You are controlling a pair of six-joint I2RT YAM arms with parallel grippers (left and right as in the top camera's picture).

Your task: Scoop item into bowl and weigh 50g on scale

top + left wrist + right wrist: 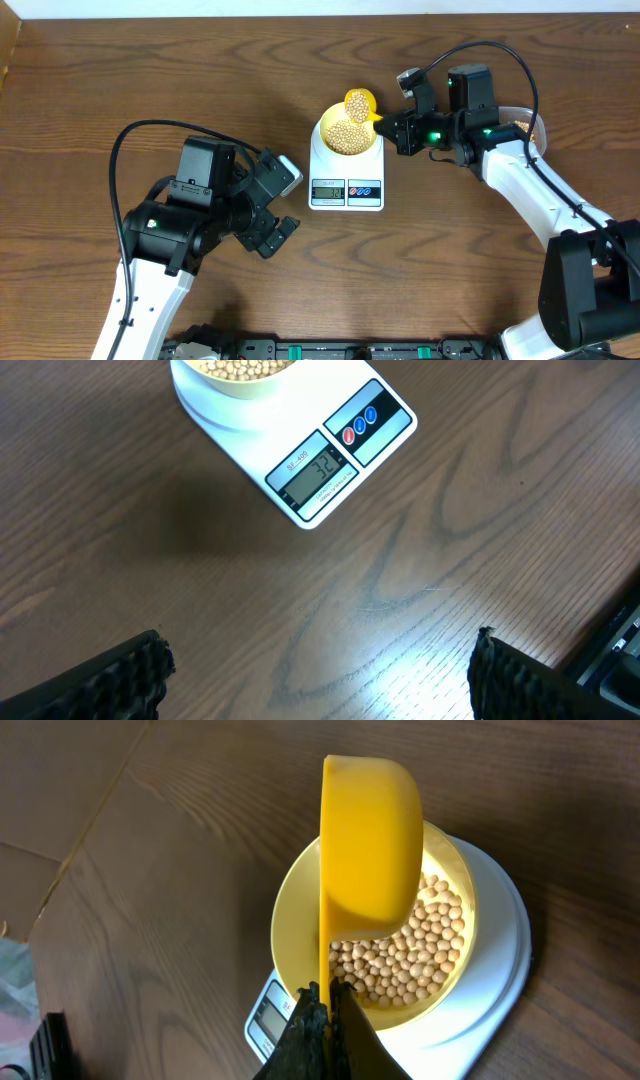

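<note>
The white scale [347,172] sits at the table's middle with the pale-yellow bowl [322,128] on it, holding many tan beans [346,138]. My right gripper [388,126] is shut on the handle of a bright yellow scoop [359,103] with beans in it, held open side up over the bowl's far edge. In the right wrist view the scoop [370,845] hangs over the bowl [290,910] and beans [420,955], pinched by the jaws [325,1005]. My left gripper [280,205] is open and empty, left of the scale. The left wrist view shows the scale's display [318,470].
A clear tub [530,125] with more beans stands at the far right, mostly behind my right arm. Cables arc over both arms. The table's front edge carries a black rail [330,350].
</note>
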